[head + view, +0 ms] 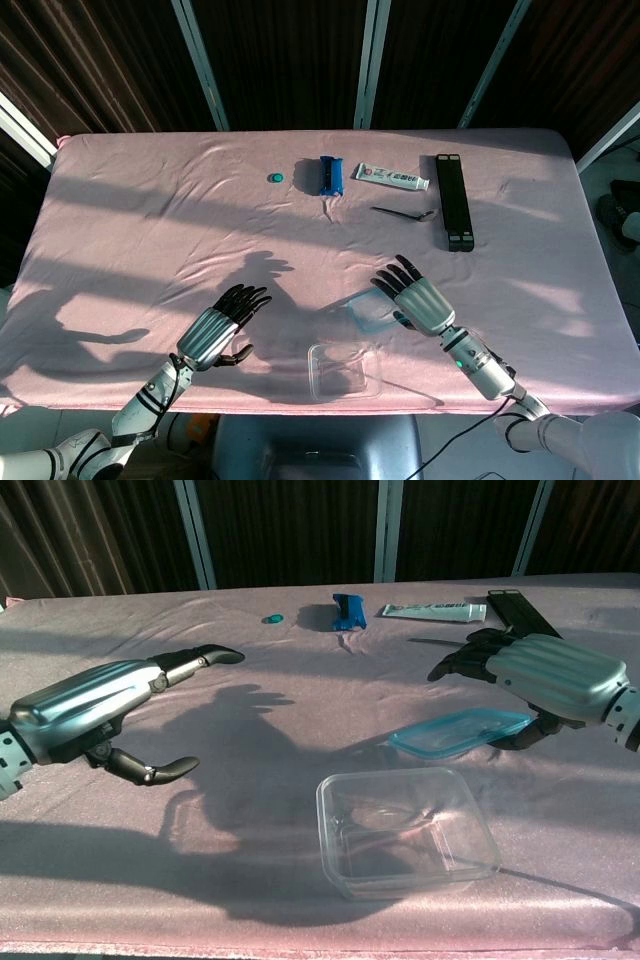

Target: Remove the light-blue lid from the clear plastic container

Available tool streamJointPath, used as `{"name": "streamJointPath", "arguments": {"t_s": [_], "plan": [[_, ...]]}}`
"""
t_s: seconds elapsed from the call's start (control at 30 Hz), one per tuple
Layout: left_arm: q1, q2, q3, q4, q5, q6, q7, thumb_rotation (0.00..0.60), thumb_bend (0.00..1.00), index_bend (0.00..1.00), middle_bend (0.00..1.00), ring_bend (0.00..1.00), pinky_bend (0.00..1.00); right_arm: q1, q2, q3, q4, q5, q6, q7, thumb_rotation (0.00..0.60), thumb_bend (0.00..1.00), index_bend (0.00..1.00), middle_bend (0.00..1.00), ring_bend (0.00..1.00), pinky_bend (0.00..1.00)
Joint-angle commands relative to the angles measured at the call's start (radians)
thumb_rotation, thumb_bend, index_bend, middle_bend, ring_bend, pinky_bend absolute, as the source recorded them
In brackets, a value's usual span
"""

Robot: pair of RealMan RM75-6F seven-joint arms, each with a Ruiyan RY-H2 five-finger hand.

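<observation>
Light-blue rectangular lid (459,732) off the clear plastic container (407,830), low at the desk, right hand (553,678) open, thumb still at its edge. Left hand (95,705) empty, fingers spread. Only drawing the right hand away remains.

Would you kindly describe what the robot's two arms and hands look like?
Both the left hand and the right hand have ribbed, silver-grey metallic backs and glossy black fingers. The forearms are silver cylinders ringed with black bands. A small green light shows on the right forearm in the head view.
</observation>
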Motion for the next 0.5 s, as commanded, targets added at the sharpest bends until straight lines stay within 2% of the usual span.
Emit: {"name": "streamJointPath", "arguments": {"t_s": [0.03, 0.17, 0.3, 0.4, 0.5], "plan": [[0.02, 0.03, 0.009, -0.001, -0.009, 0.013, -0.011, 0.6, 0.33, 0.0, 0.0, 0.0, 0.01, -0.011, 0.083, -0.026, -0.144, 0.039, -0.077, -0.047, 0.6, 0.11, 0.0, 0.08, 0.01, 0.0], [0.057, 0.094, 0.029, -0.014, -0.011, 0.041, -0.019, 0.6, 0.33, 0.0, 0.0, 0.0, 0.0, -0.029, 0.198, -0.059, -0.325, 0.069, -0.133, -0.056, 0.6, 0.07, 0.0, 0.01, 0.0, 0.0], [0.108, 0.179, 0.055, -0.048, -0.016, 0.085, -0.004, 0.6, 0.33, 0.0, 0.0, 0.0, 0.0, -0.074, 0.302, -0.081, -0.458, 0.08, -0.095, -0.101, 0.6, 0.07, 0.0, 0.0, 0.0, 0.0], [0.182, 0.251, 0.076, -0.083, -0.035, 0.162, 0.02, 0.6, 0.34, 0.0, 0.0, 0.0, 0.0, -0.154, 0.395, -0.092, -0.584, 0.117, 0.0, -0.186, 0.6, 0.07, 0.0, 0.0, 0.0, 0.0], [0.277, 0.303, 0.098, -0.094, -0.056, 0.263, 0.074, 0.6, 0.34, 0.0, 0.0, 0.0, 0.0, -0.277, 0.478, -0.099, -0.714, 0.182, 0.152, -0.311, 0.6, 0.07, 0.0, 0.0, 0.0, 0.0]]}}
